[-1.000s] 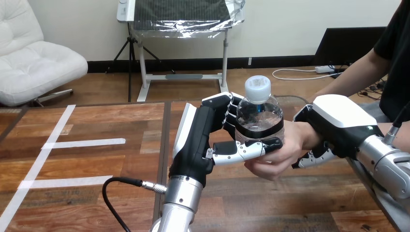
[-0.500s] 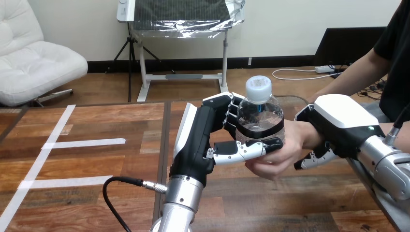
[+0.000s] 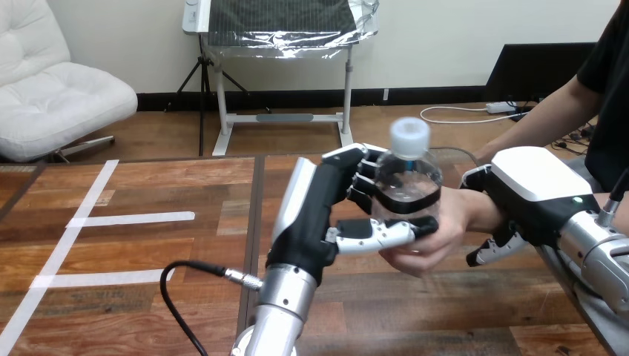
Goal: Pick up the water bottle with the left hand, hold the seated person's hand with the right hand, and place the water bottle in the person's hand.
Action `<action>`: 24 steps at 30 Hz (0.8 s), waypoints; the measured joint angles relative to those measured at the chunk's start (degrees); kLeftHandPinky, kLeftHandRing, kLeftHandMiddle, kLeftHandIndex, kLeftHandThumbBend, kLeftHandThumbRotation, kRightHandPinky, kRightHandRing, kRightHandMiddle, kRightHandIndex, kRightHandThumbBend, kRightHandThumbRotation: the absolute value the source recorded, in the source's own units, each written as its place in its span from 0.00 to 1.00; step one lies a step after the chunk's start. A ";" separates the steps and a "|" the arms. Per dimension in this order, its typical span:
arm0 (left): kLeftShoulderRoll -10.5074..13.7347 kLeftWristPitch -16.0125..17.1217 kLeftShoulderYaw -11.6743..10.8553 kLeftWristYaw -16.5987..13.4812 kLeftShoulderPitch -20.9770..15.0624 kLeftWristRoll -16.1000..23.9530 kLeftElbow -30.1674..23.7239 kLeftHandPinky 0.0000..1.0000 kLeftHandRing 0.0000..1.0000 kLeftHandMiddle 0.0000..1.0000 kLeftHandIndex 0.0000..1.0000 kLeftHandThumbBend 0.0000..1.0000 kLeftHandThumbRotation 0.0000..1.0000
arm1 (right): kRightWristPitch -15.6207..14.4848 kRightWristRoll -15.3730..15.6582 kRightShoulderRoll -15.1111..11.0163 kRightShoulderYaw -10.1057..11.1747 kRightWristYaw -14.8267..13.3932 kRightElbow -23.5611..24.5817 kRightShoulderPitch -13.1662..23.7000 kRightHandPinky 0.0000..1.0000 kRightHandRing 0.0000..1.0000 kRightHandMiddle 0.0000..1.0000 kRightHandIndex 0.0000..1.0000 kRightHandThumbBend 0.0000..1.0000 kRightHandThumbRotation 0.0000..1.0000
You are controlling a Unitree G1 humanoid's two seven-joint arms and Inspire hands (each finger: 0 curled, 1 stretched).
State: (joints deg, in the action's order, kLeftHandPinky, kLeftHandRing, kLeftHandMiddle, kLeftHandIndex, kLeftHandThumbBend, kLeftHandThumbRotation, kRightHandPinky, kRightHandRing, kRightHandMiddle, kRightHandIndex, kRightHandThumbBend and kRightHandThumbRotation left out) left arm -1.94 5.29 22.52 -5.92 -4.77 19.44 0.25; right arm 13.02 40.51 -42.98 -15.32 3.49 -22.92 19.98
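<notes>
Handover, bottle still in both grips

The water bottle (image 3: 408, 174) sits upright in my left robot hand (image 3: 319, 215), thumb across its front and fingers behind, clamped. The person's hand (image 3: 438, 230) cups its base just past my thumb tip. My right robot hand (image 3: 530, 185) lies over the person's wrist (image 3: 475, 211), fingers curled under it. Since half a second ago the bottle and both hands have drifted slightly toward the person, above the table (image 3: 148, 245). I judge placement nearly done, with release of the left grip remaining.

No legible text, no readable labels
</notes>
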 measured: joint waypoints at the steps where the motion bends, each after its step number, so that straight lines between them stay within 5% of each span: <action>1: 0.01 -0.19 0.12 0.26 -0.03 0.39 -0.12 0.96 0.97 0.98 0.98 0.98 0.55 | -0.06 0.01 -0.01 0.00 0.00 0.00 -0.06 0.69 0.81 0.85 0.82 0.93 0.00; 13: 0.15 -0.97 1.61 1.38 -0.18 2.39 -0.32 1.00 1.00 1.00 1.00 1.00 0.65 | -0.43 -0.07 -0.27 0.04 0.19 0.04 -0.51 0.70 0.81 0.88 0.85 0.92 0.00; 24: 0.30 -1.05 2.38 1.33 -0.26 3.38 -0.32 1.00 1.00 1.00 1.00 1.00 0.63 | 0.47 -0.12 -0.57 0.10 0.18 0.03 -0.51 0.70 0.81 0.87 0.84 0.92 0.00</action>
State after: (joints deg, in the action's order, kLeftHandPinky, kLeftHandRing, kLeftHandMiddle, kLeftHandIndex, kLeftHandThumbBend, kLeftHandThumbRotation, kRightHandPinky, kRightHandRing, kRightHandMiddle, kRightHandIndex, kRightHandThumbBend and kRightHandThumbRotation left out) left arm -1.64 4.23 24.89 -4.59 -5.03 22.82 -0.07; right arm 13.49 40.39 -43.56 -15.22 3.68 -22.89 19.47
